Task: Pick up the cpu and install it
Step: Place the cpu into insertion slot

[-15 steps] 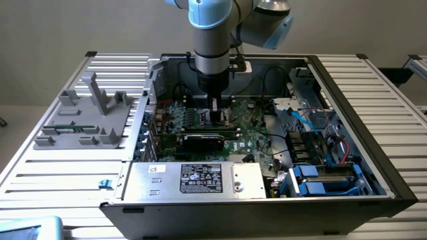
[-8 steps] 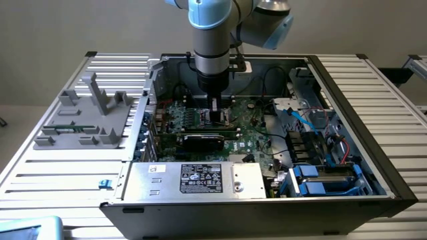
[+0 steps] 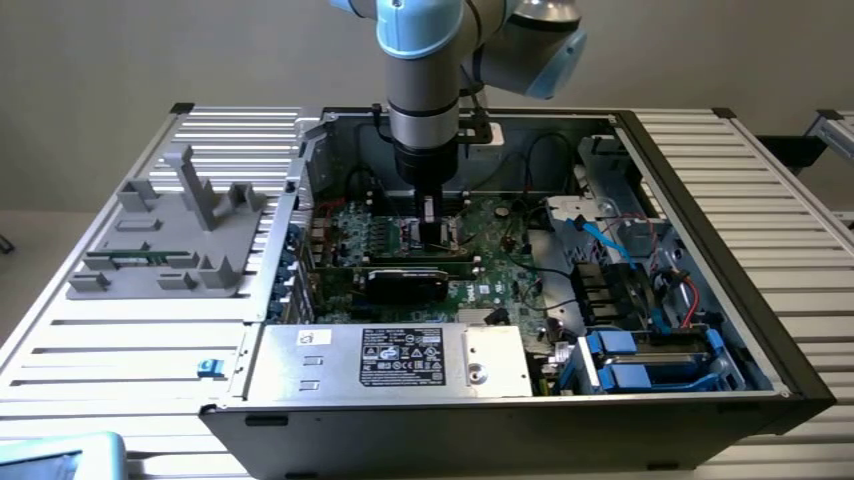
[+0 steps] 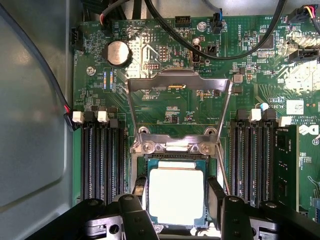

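Observation:
The cpu (image 4: 176, 192), a flat square chip with a pale metal top and a greenish rim, sits in the motherboard's socket between the two black fingers (image 4: 139, 192) of my gripper (image 4: 176, 200). The fingers press against its two opposite sides, so the gripper is shut on it. The socket's metal load plate (image 4: 177, 92) is flipped up and open behind the chip. In the exterior view the gripper (image 3: 434, 238) reaches straight down into the open computer case (image 3: 721, 300), onto the middle of the green motherboard (image 3: 501, 265).
Memory slots (image 4: 102, 160) flank the socket on both sides, and black cables (image 4: 225, 50) cross the board. A black card (image 3: 407, 282) lies just in front of the gripper. A silver box with a white label (image 3: 400, 358) fills the case front. A grey fixture (image 3: 174, 235) stands at the exterior view's left.

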Action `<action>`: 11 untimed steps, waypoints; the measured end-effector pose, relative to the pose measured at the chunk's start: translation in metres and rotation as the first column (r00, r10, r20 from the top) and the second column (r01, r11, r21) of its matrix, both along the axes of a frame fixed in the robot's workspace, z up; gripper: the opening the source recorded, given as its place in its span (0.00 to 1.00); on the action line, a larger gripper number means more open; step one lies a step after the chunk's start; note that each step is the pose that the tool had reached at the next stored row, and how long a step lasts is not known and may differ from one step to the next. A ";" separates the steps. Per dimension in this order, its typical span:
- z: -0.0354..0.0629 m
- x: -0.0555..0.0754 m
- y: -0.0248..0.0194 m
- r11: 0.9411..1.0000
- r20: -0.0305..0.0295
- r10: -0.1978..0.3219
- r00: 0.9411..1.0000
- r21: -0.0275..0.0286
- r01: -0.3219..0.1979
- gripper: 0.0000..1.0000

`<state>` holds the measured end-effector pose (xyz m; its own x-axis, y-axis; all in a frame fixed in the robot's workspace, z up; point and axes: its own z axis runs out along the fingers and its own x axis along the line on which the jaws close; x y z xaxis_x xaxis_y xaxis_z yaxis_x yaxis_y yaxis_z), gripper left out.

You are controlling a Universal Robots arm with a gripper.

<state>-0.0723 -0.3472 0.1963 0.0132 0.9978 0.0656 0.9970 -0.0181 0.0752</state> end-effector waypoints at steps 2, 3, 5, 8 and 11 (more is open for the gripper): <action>0.0000 0.000 0.0000 1.000 0.000 0.000 1.000 0.000 0.000 0.56; 0.0000 0.000 0.0000 1.000 0.000 0.000 1.000 0.000 0.000 0.56; 0.0000 0.000 0.0000 1.000 0.000 0.000 1.000 0.000 0.000 0.56; 0.0000 0.000 0.0000 1.000 0.000 0.000 1.000 0.000 0.000 0.56; -0.0001 0.000 0.0000 1.000 0.000 0.000 1.000 0.000 0.000 0.56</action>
